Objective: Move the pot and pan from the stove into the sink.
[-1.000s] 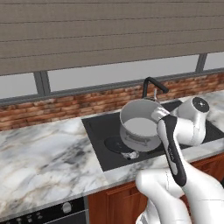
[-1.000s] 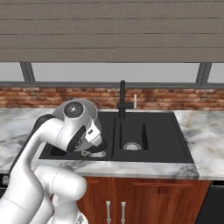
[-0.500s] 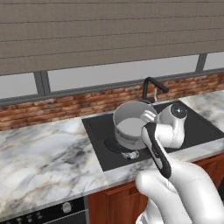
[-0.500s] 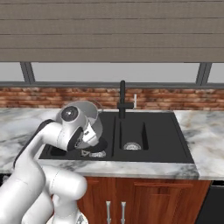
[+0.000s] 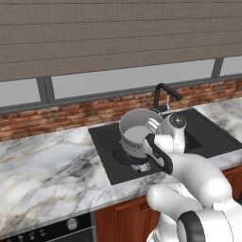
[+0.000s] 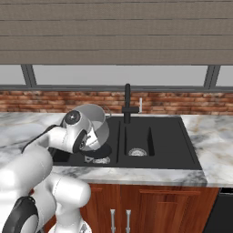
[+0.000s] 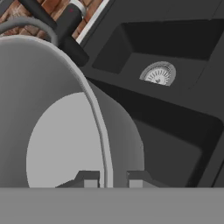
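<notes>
From the left, the marble tabletop (image 5: pixel 52 170) runs along the brick wall to the sink (image 6: pixel 159 141), a dark two-bowl basin set into it toward the right end. I hold the pot (image 5: pixel 137 134) roughly upright above the left bowl, its open mouth facing up and its bare grey inside showing. My hand (image 7: pixel 113 178) is clamped on the pot's rim, one fingertip (image 7: pixel 89 179) inside the wall and the other outside. Just beyond the pot, at the sink's back edge, stands the black gooseneck faucet (image 6: pixel 128 102). Further right lies the right bowl with its round metal drain (image 6: pixel 137 152); in the hand view the drain sits past the pot's rim.
</notes>
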